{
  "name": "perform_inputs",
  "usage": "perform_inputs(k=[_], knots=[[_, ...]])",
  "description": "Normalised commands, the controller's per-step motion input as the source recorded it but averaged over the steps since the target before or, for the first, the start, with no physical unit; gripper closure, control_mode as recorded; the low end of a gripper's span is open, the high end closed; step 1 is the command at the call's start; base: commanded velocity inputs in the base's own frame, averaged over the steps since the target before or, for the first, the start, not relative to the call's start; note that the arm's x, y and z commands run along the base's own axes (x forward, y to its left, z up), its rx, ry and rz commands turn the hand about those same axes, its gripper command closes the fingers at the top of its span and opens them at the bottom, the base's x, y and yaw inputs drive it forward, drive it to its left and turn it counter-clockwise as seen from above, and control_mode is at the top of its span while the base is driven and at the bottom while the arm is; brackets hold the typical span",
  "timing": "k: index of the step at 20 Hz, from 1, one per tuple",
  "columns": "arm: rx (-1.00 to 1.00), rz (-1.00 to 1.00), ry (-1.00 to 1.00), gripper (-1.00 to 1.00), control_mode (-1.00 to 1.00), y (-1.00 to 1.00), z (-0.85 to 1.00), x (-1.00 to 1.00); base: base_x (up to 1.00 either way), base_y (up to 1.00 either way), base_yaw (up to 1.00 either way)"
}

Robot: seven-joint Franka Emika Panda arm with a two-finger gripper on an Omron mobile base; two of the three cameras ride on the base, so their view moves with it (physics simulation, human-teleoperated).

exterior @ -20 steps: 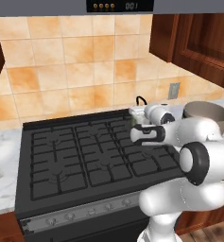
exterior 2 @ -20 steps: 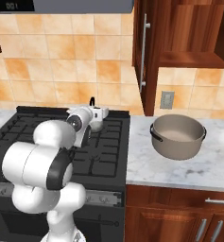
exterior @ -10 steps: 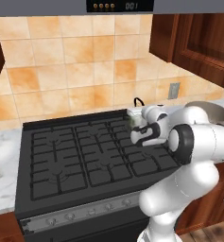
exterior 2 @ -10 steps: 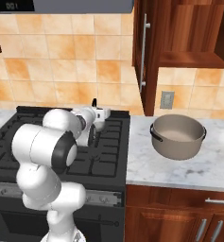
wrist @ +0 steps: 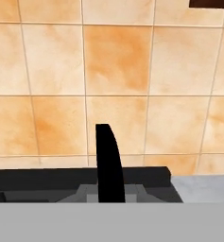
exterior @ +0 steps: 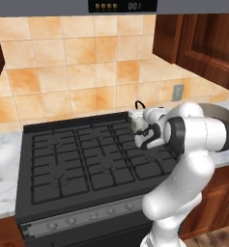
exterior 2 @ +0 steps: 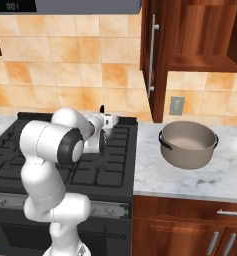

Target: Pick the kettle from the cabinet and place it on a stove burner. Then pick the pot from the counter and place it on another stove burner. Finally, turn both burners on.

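From the left base view I see my white arm bent over the right side of the black stove (exterior: 87,159). The gripper (exterior: 144,131) is low at the back right burner (exterior: 135,132). The little kettle (exterior: 136,120) sits right there, with its thin black handle (exterior: 140,103) sticking up. I cannot tell from here how wide the jaws are. The rim of the pot (exterior: 222,112) peeks out behind my arm.

From the right base view the arm covers most of the kettle. I can see the black handle (exterior 2: 101,108) and a white bit by the gripper (exterior 2: 109,122). The big grey pot (exterior 2: 188,144) stands on the white marble counter (exterior 2: 190,177), well apart from the stove (exterior 2: 110,170). The brown cabinet (exterior 2: 200,35) is open above it, with its silver bar handle (exterior 2: 151,55).

From the hand view I look at orange wall tiles (wrist: 113,71). A dark curved shape (wrist: 108,163) rises in the middle, over the back edge of the stove (wrist: 47,179). I cannot tell the jaws' state here either.
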Motion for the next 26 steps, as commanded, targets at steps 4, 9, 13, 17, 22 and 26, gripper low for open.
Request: perform_inputs(k=[4, 9, 13, 17, 22, 26], knots=[[0.00, 0.01, 0.01, 1.00, -1.00, 0.00, -0.16, 0.29, 0.00, 0.00, 0.00], [0.00, 0.01, 0.00, 1.00, -1.00, 0.01, -0.20, 0.28, 0.00, 0.00, 0.00], [0.00, 0.01, 0.00, 1.00, -1.00, 0.04, -0.23, 0.27, 0.00, 0.00, 0.00], [0.00, 0.02, 0.00, 1.00, -1.00, 0.05, -0.24, 0.26, 0.00, 0.00, 0.00], [0.00, 0.02, 0.00, 1.00, -1.00, 0.06, -0.23, 0.28, 0.00, 0.00, 0.00], [0.00, 0.02, 0.00, 1.00, -1.00, 0.10, -0.18, 0.17, 0.00, 0.00, 0.00]])
